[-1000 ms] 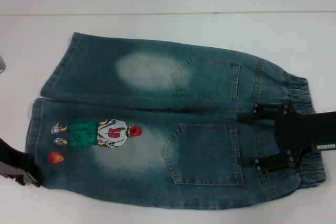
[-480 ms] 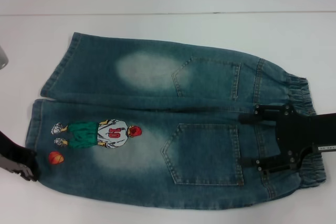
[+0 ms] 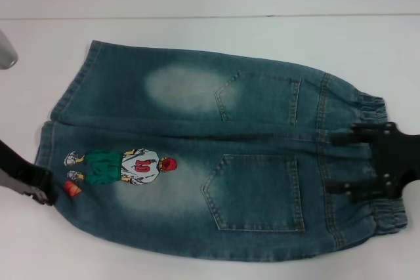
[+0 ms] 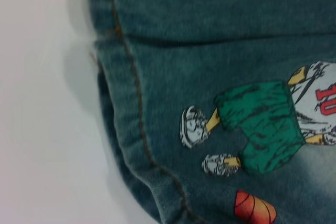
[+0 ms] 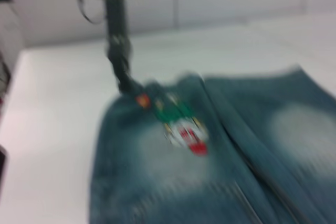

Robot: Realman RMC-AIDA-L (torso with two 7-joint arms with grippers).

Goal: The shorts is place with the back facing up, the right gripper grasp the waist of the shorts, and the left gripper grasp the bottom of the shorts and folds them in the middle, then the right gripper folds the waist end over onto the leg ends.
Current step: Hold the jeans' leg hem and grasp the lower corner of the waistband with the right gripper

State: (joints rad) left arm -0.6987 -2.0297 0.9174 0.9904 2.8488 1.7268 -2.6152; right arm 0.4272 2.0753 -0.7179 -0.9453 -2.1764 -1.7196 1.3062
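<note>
We judge grasp step underway: right claw (image 3: 344, 164) spread over waist (image 3: 377, 162); left claw (image 3: 41, 188) at bottom (image 3: 44, 152), grip unclear. Next, we clench, fold shorts (image 3: 197, 155).

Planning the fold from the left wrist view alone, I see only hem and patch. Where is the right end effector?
Observer: The right end effector is over the waist, its fingers spread open.
Operator: Is the rest of the shorts flat?
Observer: Yes, the shorts lie flat, both back pockets facing up.
Operator: And my left end effector?
Observer: The left end effector sits at the near leg's hem, beside the orange ball.
</note>
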